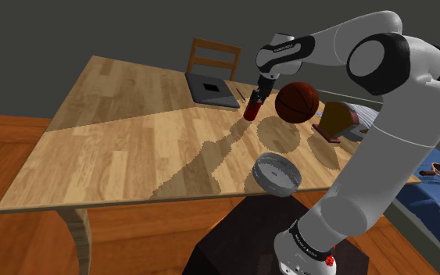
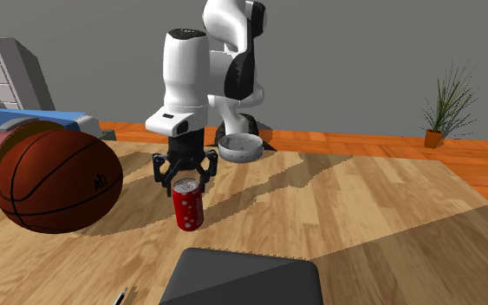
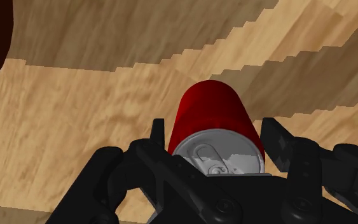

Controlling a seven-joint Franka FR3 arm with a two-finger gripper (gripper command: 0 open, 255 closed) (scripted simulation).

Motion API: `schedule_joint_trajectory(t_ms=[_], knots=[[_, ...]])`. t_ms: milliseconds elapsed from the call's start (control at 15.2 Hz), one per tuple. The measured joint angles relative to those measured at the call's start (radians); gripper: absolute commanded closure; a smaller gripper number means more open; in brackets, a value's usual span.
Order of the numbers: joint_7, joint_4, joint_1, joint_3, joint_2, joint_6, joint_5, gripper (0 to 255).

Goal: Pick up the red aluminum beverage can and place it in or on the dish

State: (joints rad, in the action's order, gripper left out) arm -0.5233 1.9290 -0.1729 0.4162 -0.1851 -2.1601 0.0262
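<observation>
A pale wooden tabletop [image 1: 132, 148] stands on a reddish plank floor before a plain grey wall, and the white arm reaches out over it. The claw [image 2: 185, 178] hangs open and points down. Its fingers [image 3: 157, 135] are spread either side of the top of the red can [image 2: 188, 208], which stands upright on the tabletop directly beneath it. Neither finger visibly presses the can's wall, so the can is not held. A basketball [image 2: 57, 178] sits close beside the claw. The grey dish [image 1: 275, 173] lies well apart from it, back toward the arm's stand and near the tabletop's edge.

The fingers seem to reach no lower than the can's shoulder. Closing at this height would likely pinch the tapered rim, and so shallow a hold could let the can tilt or slip out on the lift. The way back to the dish leads away from the ball, but a brush against it would set it rolling. A can released crooked over the shallow dish could topple toward the edge.

The wrist view gives the silver lid with its pull tab and the gap on each side, which the shoulder view hides behind the hand. The second exterior view shows how high the fingers sit and that the can's base rests on the wood. The shoulder view sets can, ball and dish against one another.
</observation>
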Motion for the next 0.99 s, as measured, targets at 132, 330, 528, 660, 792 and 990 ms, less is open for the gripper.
schedule_joint_trajectory(t_ms=[132, 330, 528, 660, 792, 990], knots=[[0.000, -0.001, 0.000, 0.000, 0.001, 0.000, 0.000, 255], [0.000, -0.001, 0.000, 0.000, 0.001, 0.001, 0.000, 255], [0.000, -0.002, 0.001, -0.001, 0.001, 0.002, 0.000, 255], [0.000, -0.003, 0.000, 0.000, 0.004, 0.006, 0.001, 255], [0.002, -0.013, 0.001, 0.001, 0.012, 0.024, 0.005, 255], [0.003, -0.037, 0.003, 0.002, 0.025, 0.061, 0.011, 255]])
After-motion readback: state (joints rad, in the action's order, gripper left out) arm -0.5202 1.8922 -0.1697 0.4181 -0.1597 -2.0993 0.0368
